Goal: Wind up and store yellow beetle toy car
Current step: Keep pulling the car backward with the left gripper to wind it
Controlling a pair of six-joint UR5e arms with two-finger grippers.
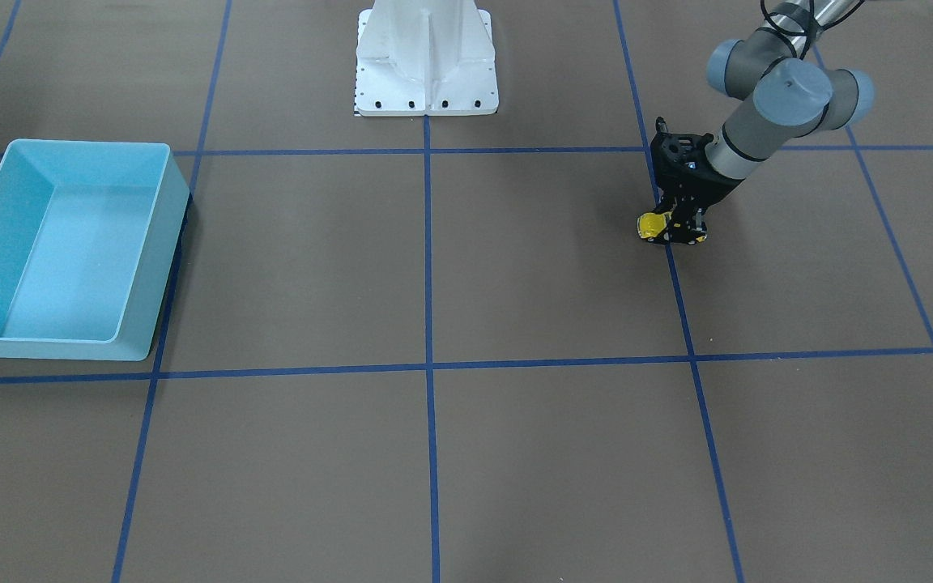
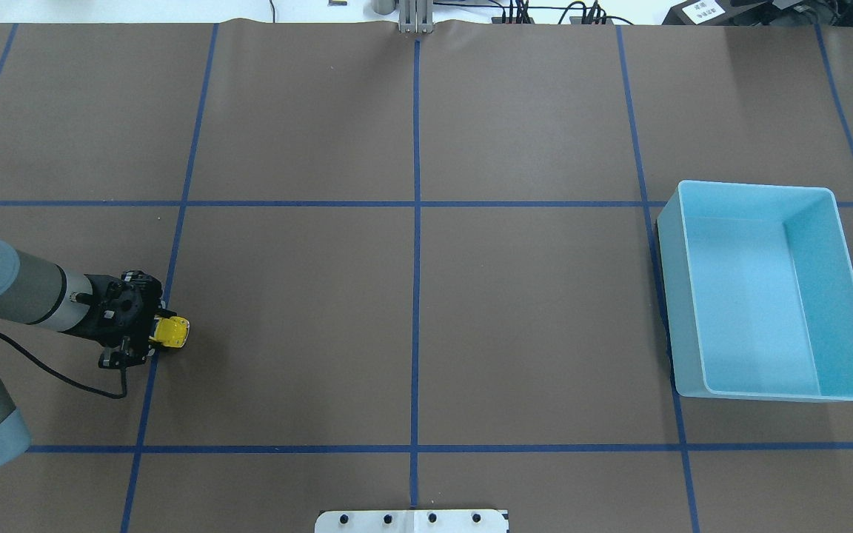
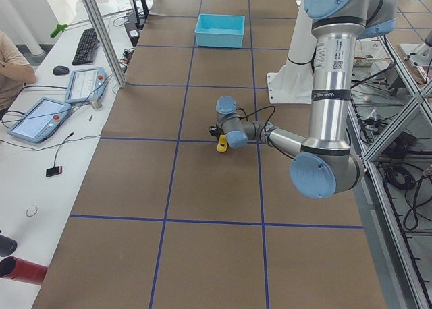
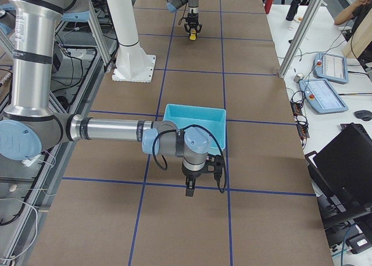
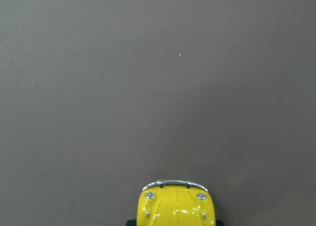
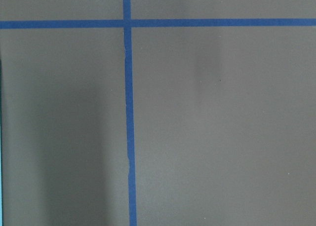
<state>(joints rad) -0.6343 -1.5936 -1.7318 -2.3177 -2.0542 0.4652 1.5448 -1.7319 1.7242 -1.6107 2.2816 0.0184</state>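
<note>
No legible txt: sticker on left arm [image 3: 335, 52] & white card [image 2: 699, 9] past table's far edge carry print, too small/blurry to read.

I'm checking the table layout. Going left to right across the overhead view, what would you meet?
Left arm → yellow toy car → white base plate → blue bin.

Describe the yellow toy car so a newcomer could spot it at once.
In the overhead view, start at the light blue bin on the brown table's right, then cross to the far left. There the left gripper is closed around the yellow beetle toy car on the table. It is the only bright yellow thing: tiny, rounded, silver bumper.
</note>
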